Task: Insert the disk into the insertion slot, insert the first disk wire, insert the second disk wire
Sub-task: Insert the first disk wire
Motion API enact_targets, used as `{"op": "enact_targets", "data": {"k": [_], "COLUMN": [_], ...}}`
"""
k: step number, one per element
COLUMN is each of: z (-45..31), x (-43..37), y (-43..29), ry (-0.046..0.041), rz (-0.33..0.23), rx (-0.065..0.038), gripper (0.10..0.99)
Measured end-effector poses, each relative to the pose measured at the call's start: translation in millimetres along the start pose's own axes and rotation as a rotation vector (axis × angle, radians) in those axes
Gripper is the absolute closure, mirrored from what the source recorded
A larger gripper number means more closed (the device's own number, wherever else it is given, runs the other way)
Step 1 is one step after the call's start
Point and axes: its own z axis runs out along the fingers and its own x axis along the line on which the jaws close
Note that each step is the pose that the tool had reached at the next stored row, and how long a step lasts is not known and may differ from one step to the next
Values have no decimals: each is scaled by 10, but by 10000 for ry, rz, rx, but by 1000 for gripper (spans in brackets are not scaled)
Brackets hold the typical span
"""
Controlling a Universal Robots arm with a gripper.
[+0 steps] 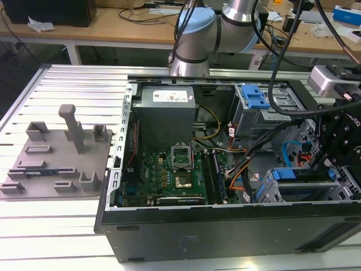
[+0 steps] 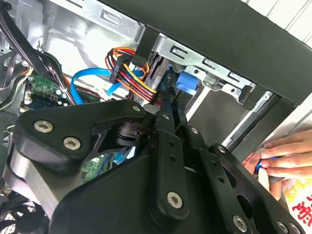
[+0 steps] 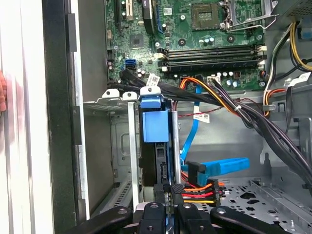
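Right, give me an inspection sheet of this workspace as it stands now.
Surface: slotted aluminium table carrying an open black computer case.
Job's things: flat disk in a bright blue plastic frame sits inside the grey sheet-metal insertion slot.
Clutter: grey fixture plate with upright blocks beside the case, on the exterior view's left.
Gripper: black gripper at the disk's outer end, beside the wires.
Cables: red, yellow, orange and black wire bundle and flat blue cable lie beside the disk; whether plugged in, cannot tell.
Surroundings: a person's hand at the case's outer edge; wooden workbench behind the table.
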Motion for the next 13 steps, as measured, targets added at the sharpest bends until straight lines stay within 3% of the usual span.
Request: {"op": "enact_targets", "data": {"k": [9,12,13], "z": [24,-31,-53], "x": [14,19,20], "y": [0,1,1], "ry": [1,13,21], "rz": [0,1,1], "rx": [0,1,1], "gripper": [922,725,725]}}
